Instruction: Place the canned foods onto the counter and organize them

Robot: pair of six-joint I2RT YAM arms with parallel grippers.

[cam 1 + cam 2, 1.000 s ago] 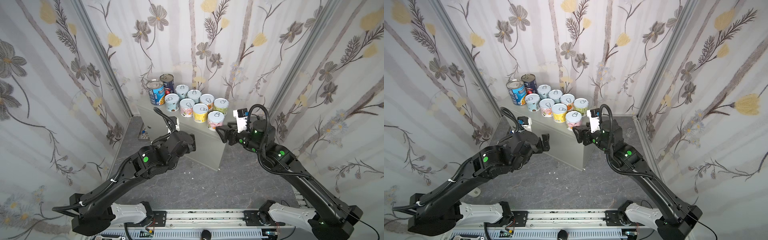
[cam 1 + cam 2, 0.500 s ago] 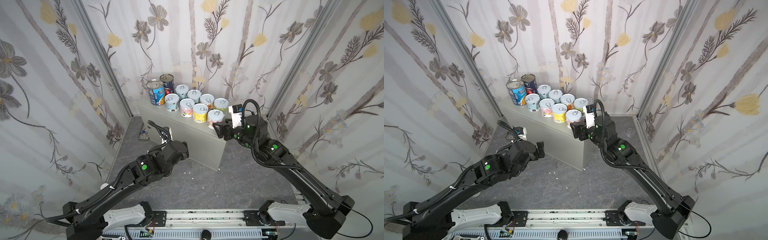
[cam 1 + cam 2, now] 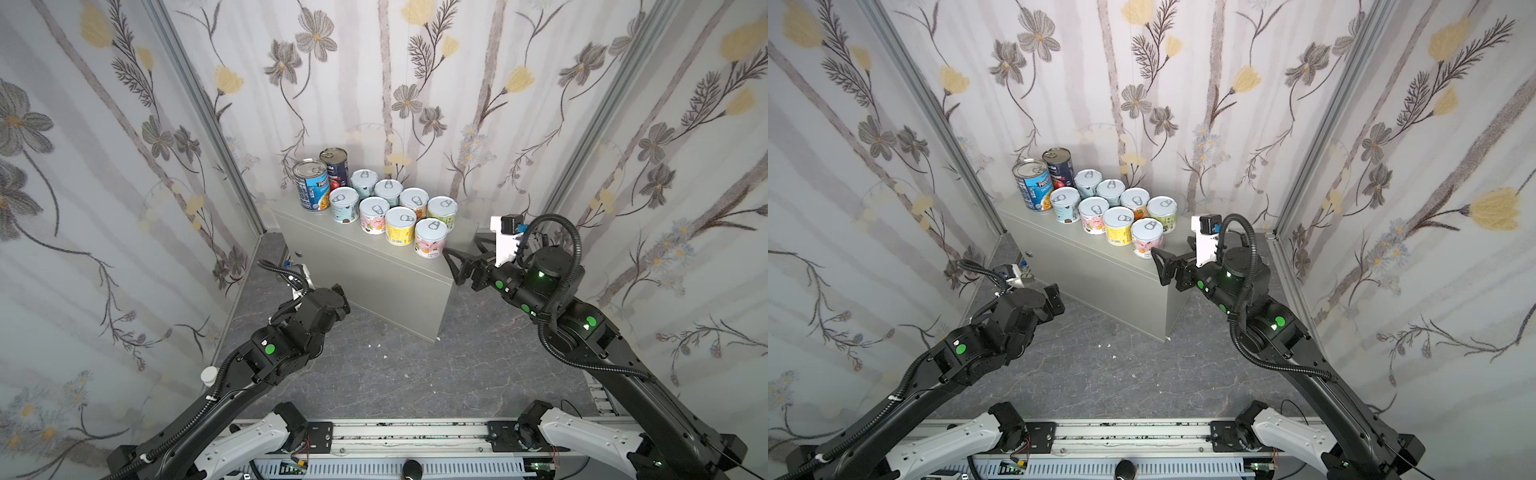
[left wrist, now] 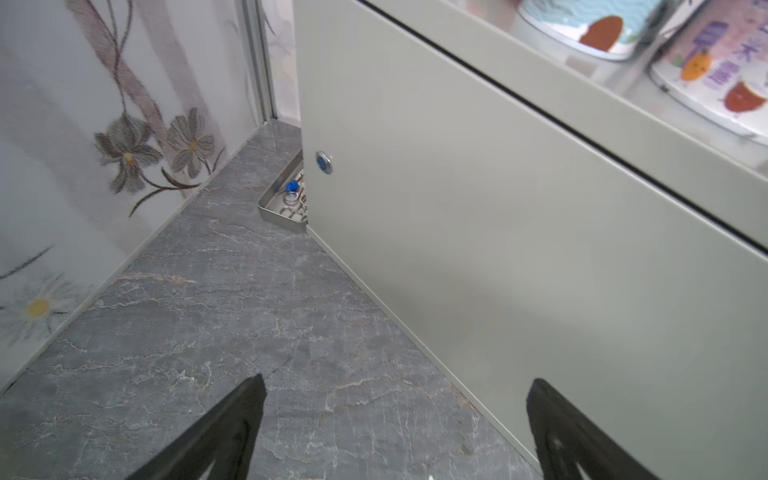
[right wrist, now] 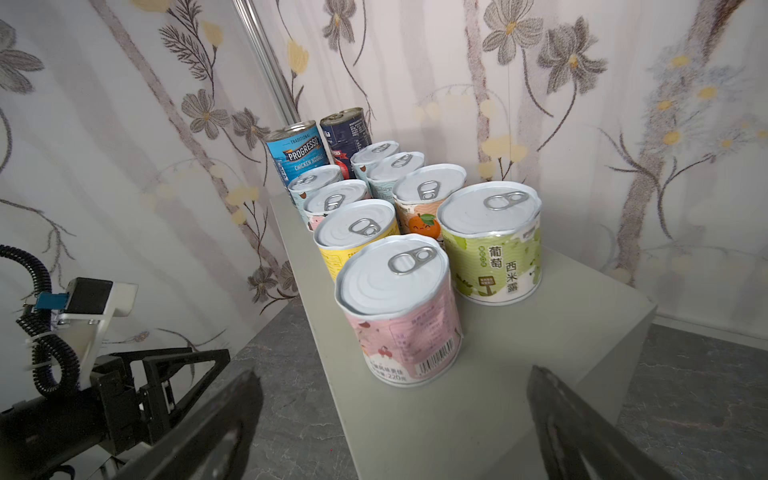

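Grey metal counter [image 3: 365, 270] stands at the back wall w/ all ten cans upright on its top. The blue tall can [image 3: 311, 187] and navy-red tall can [image 3: 335, 166] are at the left end, and the eight short cans [image 3: 388, 189] sit beside them in 2 rows, packed close.

The right arm reaches in from the right, wrist near the counter's right end. The right gripper [image 5: 392, 374] points at the pink can [image 5: 401, 316], the end can of the front row. Its jaws are spread wide w/ nothing btw them, tips just short of the can, not touching.

The left arm stretches low toward the counter's front. The left gripper [image 4: 397, 378] hangs over the marbled floor [image 4: 208, 332] just beside the front panel, jaws wide too, empty.

Hard to see:
- In both top views the left gripper's fingers are mostly hidden behind its own wrist.
- Back-row labels are partly covered by the front row.
- The left wrist view cuts off 2 can bottoms, blurred.
- A small metal tray [image 4: 282, 203] behind the counter's corner shows only in part. There's sth blue in it, can't tell what.
- A white-capped bottle [image 3: 209, 375] by the left wall is half hidden by the left arm.
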